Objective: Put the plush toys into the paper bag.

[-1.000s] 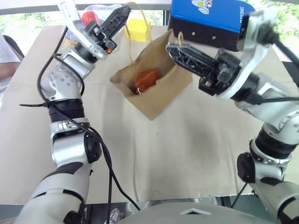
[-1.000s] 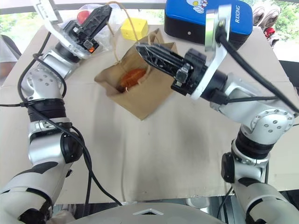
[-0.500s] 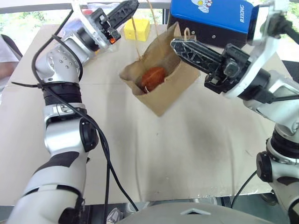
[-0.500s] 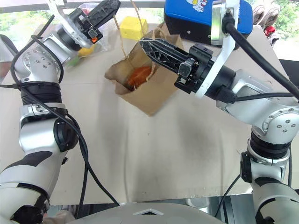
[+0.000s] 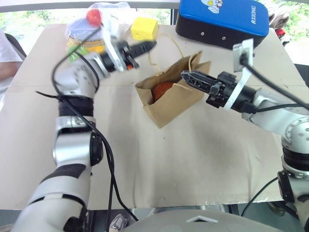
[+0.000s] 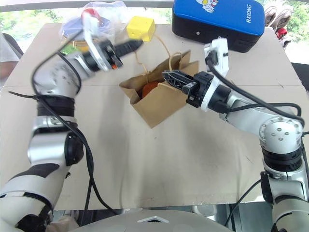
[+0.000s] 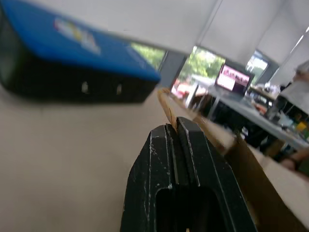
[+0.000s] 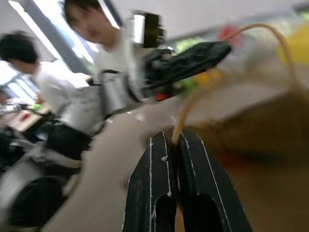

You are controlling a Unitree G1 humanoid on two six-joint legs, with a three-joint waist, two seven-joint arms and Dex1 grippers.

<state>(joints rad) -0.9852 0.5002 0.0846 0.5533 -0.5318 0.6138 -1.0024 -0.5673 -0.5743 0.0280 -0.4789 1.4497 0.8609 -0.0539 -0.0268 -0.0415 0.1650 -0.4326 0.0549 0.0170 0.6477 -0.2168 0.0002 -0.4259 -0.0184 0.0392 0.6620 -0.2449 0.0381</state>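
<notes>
While both arms reach over the worktop (image 5: pixel 193 159), the paper bag (image 5: pixel 171 99) sits between them with its mouth open. It is plain brown and leans a little. Inside the mouth of the bag lies a rounded reddish-brown plush toy (image 5: pixel 161 90), partly hidden by the bag's front wall.

The left claw (image 5: pixel 145 47) is just behind the bag, on its left side. Its two black fingers are pressed tight together on one twisted paper handle (image 7: pixel 165 105) — the left wrist view shows the tan loop caught at the fingertips. The loop runs from that claw down to the bag's rim.

The right claw (image 6: pixel 170 77) is just right of the bag's mouth. It too is clenched, and the right wrist view shows the other handle (image 8: pixel 190 104) pinched between its fingers (image 8: pixel 195 159) and curving up and away toward the bag.

Behind the bag, near the far edge of the worktop, stands a yellow cheese block (image 5: pixel 144 28) with holes in it. To the left of the bag, further back, is a clear plastic bag (image 5: pixel 94 26) with colourful toys inside, one of them a red ball. Behind the bag on the right side rests a big blue and black case (image 5: pixel 222 21) with a cartoon picture on its lid.

In the right wrist view, two people (image 8: pixel 104 43) in white tops can be seen beyond the left arm — they are blurred.
</notes>
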